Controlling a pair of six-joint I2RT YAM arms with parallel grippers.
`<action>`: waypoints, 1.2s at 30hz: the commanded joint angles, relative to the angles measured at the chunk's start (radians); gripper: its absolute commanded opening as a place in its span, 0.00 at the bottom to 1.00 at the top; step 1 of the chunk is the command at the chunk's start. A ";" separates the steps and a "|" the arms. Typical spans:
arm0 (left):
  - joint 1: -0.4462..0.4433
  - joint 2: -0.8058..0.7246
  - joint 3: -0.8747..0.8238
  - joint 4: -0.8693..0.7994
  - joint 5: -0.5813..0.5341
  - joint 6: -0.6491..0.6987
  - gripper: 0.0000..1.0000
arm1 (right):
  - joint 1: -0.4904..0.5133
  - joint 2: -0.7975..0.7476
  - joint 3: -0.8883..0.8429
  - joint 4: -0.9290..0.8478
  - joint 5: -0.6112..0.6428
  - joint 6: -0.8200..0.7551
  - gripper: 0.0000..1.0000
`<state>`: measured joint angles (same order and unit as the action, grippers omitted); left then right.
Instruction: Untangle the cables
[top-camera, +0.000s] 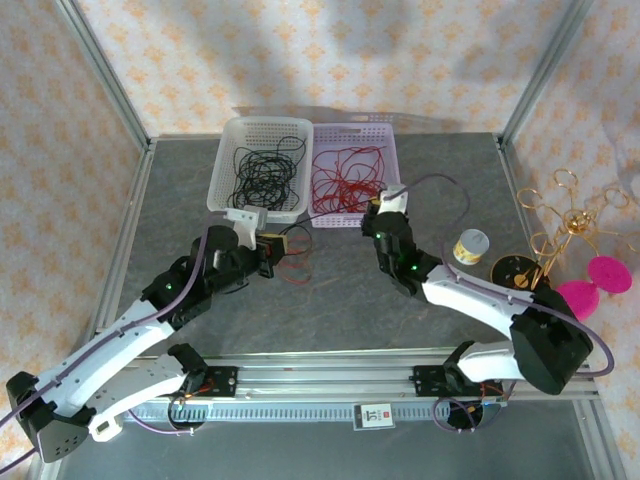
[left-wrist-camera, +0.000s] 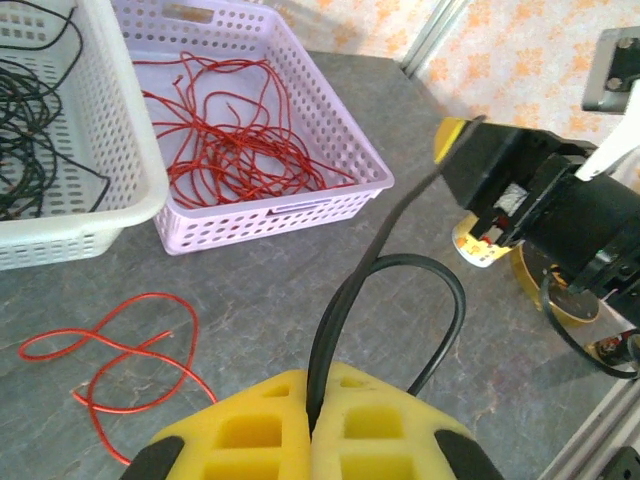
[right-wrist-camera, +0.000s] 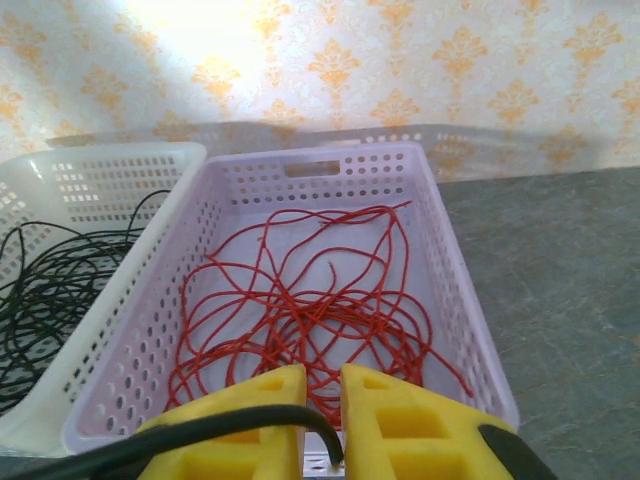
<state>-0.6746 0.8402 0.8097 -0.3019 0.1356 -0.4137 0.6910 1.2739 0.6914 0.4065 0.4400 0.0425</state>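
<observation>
Floral wallpaper walls (top-camera: 330, 60), grey tabletop (top-camera: 340, 300), aluminium corner posts (top-camera: 109, 75).

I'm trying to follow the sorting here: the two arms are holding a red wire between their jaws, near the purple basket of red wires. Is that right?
Not quite. The wire between the two arms' jaws is black, not red; the left wrist view shows it pinched. The purple basket does hold red wires.
</observation>
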 joint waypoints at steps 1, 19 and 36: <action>-0.005 -0.001 0.042 -0.077 -0.072 0.028 0.00 | -0.052 -0.058 -0.009 0.005 0.035 -0.012 0.16; -0.005 0.075 0.087 -0.054 -0.064 0.001 0.00 | -0.059 -0.261 0.126 -0.252 -0.965 0.133 0.45; -0.005 0.113 0.112 -0.043 -0.038 -0.005 0.00 | 0.116 -0.016 0.170 -0.058 -1.007 0.234 0.41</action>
<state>-0.6743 0.9432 0.8913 -0.3542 0.0788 -0.4179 0.8036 1.2354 0.8188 0.2878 -0.5583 0.2550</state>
